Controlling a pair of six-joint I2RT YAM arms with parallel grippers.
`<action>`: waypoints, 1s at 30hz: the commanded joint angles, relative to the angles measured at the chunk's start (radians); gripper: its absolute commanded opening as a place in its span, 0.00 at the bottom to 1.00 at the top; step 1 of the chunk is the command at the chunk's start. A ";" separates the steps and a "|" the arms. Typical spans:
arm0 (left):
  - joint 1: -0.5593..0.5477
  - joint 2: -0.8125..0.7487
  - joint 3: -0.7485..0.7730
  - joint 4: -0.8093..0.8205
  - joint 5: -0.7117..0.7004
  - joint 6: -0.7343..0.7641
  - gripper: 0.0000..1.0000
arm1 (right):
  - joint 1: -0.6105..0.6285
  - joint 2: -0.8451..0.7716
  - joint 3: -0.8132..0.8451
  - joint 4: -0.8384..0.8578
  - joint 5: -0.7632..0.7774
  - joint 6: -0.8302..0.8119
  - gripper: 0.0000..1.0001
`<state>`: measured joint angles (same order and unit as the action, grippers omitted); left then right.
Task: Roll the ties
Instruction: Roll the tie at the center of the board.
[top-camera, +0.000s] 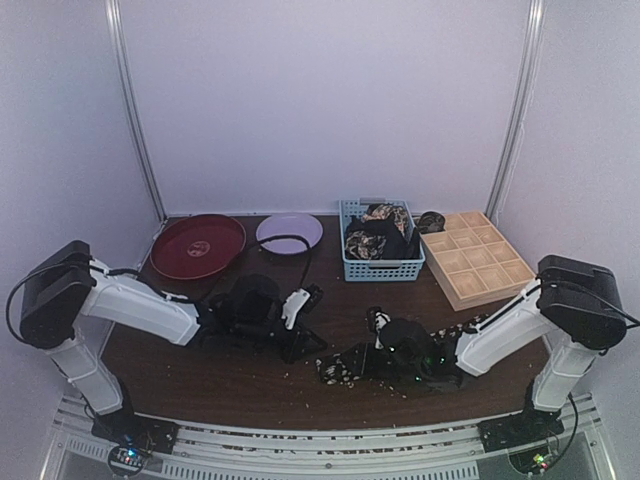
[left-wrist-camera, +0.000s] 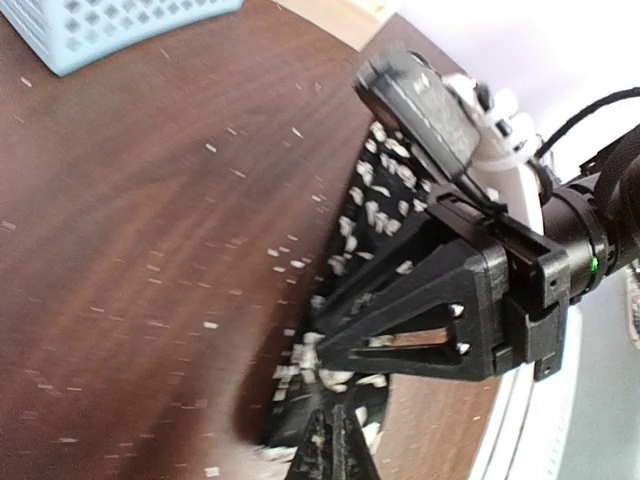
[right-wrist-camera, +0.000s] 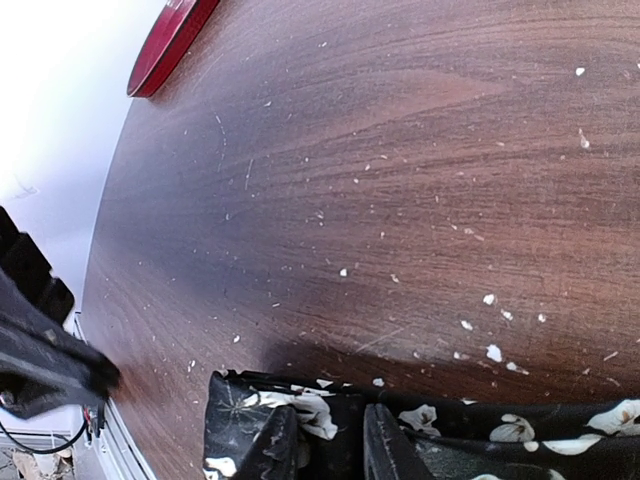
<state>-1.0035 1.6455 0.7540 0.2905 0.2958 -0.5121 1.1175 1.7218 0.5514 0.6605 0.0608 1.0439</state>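
A black tie with cream flowers (top-camera: 345, 370) lies along the near middle of the table, its length trailing off to the right. In the left wrist view my left gripper (left-wrist-camera: 335, 432) has its fingers pressed together, empty, above the table near the end of that tie (left-wrist-camera: 372, 205). My right gripper (left-wrist-camera: 325, 345) reaches in just beyond it. In the right wrist view the right gripper (right-wrist-camera: 330, 445) is shut on a bunched fold of the tie (right-wrist-camera: 300, 408), with fabric filling the gap between its fingers. From above, the left gripper (top-camera: 312, 348) and the right gripper (top-camera: 362, 363) nearly meet.
A blue mesh basket (top-camera: 383, 268) with more dark printed fabric stands at the back centre. A wooden gridded tray (top-camera: 478, 258) is to its right. A red plate (top-camera: 197, 245) and a purple plate (top-camera: 289, 232) sit at the back left. Pale flecks litter the dark tabletop (right-wrist-camera: 400, 150).
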 joint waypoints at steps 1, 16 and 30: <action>-0.047 0.078 0.037 0.073 0.021 -0.090 0.00 | 0.016 -0.028 0.011 -0.065 0.038 -0.001 0.25; -0.103 0.189 0.031 0.013 -0.083 -0.073 0.00 | 0.017 -0.130 0.005 -0.150 0.043 -0.037 0.30; -0.099 0.110 0.044 -0.073 -0.206 -0.062 0.06 | 0.037 0.003 0.046 -0.140 -0.061 -0.022 0.23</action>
<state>-1.1084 1.8019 0.7929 0.3119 0.2142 -0.5880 1.1290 1.6814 0.5694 0.5346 0.0364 1.0187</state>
